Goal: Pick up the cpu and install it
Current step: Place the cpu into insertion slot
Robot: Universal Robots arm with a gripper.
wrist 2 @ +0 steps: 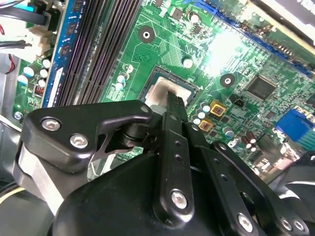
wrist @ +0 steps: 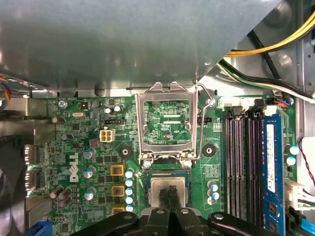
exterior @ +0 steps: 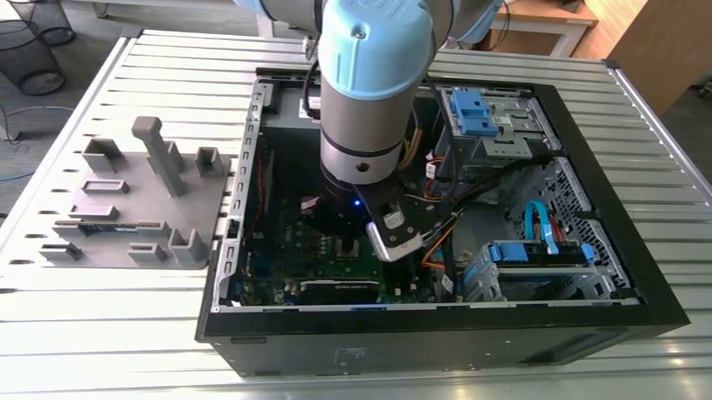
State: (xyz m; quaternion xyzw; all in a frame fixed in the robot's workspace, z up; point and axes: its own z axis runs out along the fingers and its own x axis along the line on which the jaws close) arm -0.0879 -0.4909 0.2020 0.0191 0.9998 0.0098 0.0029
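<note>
Starting at the exterior view's left, a gray moulded fixture tray lies on the slatted metal counter. It is outside the open computer case and well apart from the end effector. Toward the exterior view's right comes the case's side wall. After it comes the green motherboard on the case floor, lying beneath the end effector. The robot arm points straight down into the middle of the case, its wrist low over the board. To the exterior view's right of the arm sit drive cages with blue fittings, inside the case and apart from the wrist.

In the first wrist view the end effector has its two black fingers pressed together. The tips lie side by side with no more than a hairline gap and pinch nothing. They point at the middle of the cpu, which lies flat in its socket directly under the tips. Whether the tips touch its silver top I cannot tell. Just beyond the cpu, the silver socket frame stands hinged open, with the board showing through its window. The black memory slots run beside the socket, near the end effector but apart from it. In the second wrist view the end effector likewise has its fingers together, ending over the cpu. The memory slots lie off to one side.
</note>
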